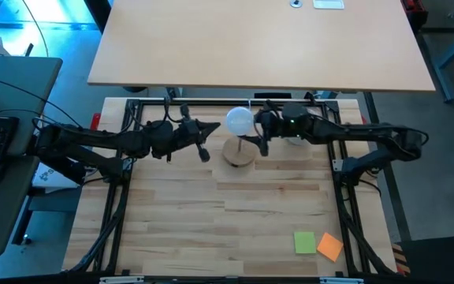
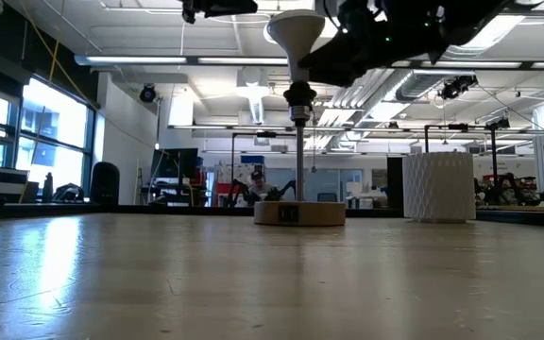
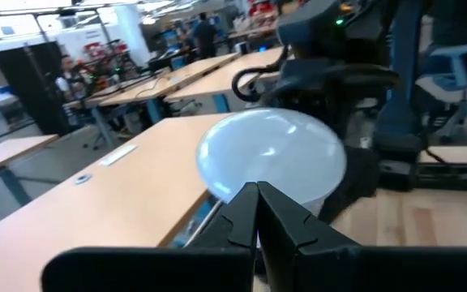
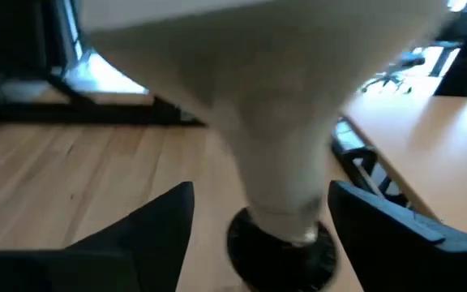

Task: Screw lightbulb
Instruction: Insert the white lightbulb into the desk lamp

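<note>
The white frosted lightbulb (image 1: 240, 121) stands upright, its narrow base down in the black socket (image 4: 280, 243) on top of a thin post (image 2: 298, 151) that rises from the round wooden stand (image 2: 299, 212). My right gripper (image 4: 259, 195) comes level from the table's right and is open. Its two fingers stand on either side of the bulb's tapering neck (image 4: 286, 178), with a gap on each side. My left gripper (image 3: 255, 191) is shut and points level at the globe (image 3: 274, 158) from the table's left, close in front of it. My left gripper's shut fingertips (image 3: 246, 203) stand right before the left side of the bulb's globe. Whether they touch it, I cannot tell.
A white ribbed cup (image 2: 437, 186) stands behind and to the right of the stand, under my right arm. A green note (image 1: 305, 242) and an orange note (image 1: 330, 246) lie at the near right. A desk (image 1: 258, 39) borders the far edge.
</note>
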